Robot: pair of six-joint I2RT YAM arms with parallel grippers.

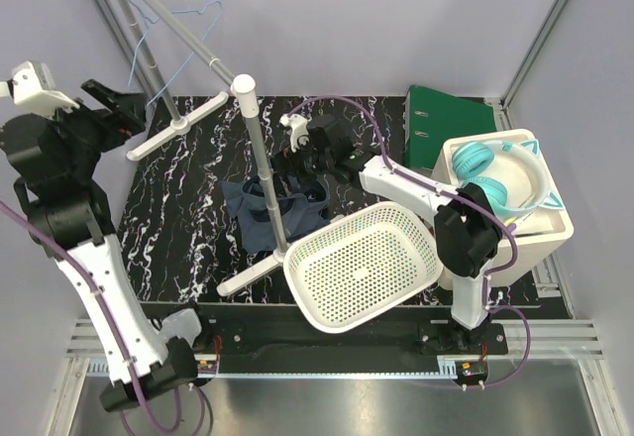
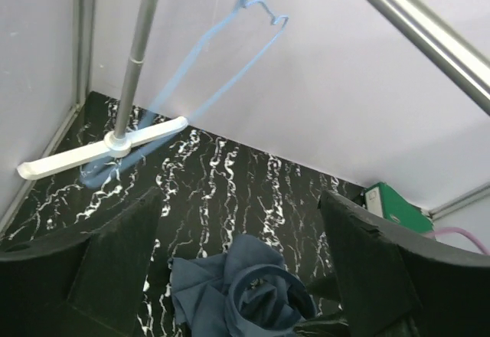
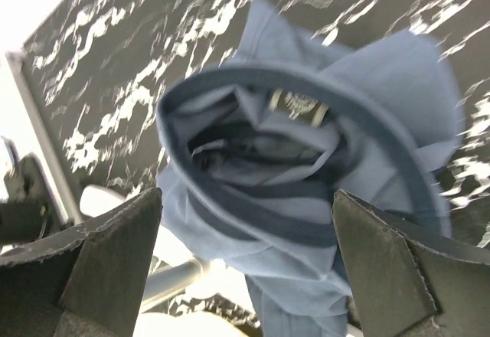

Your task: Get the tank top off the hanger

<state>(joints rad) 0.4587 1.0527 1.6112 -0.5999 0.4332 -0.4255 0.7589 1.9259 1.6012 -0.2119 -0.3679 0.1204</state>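
Tank top (image 1: 275, 208) crumpled on marbled table (image 1: 178, 218) — apart from bare hanging hanger (image 2: 197, 59). Left gripper (image 2: 241, 207) spread wide, empty — right gripper (image 3: 245, 199) equally wide, over the cloth.

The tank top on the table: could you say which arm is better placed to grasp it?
Right, probably: its open gripper hangs right over the tank top; the left gripper is away by the hanger.
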